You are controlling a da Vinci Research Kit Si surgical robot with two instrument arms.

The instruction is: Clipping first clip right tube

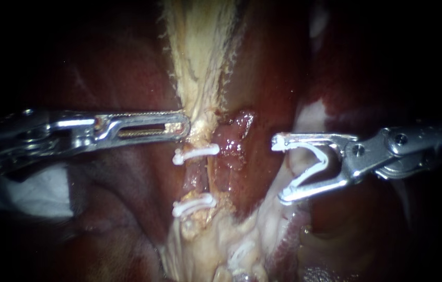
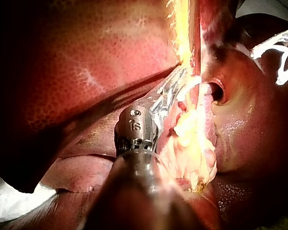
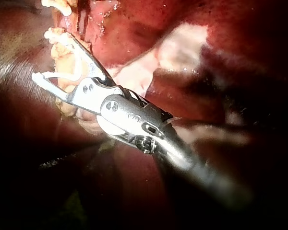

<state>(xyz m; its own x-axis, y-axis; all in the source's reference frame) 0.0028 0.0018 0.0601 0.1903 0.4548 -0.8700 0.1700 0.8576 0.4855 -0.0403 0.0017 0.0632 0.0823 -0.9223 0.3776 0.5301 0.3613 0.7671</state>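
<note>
Two instruments (image 1: pixel 182 125) (image 1: pixel 281 169), three clips (image 1: pixel 196 153) (image 1: pixel 194 204) (image 1: pixel 312 163)

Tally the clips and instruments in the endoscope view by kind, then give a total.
White plastic clips closed across the tube: 2
Open white plastic clip gripped in the jaws of the right instrument: 1
Slender metal instruments: 2, the left instrument shut on pale tissue
Total: 5

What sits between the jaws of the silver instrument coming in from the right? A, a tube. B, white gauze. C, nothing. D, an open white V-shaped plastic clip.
D: the jaws of the right instrument press both arms of an open white clip.
</note>
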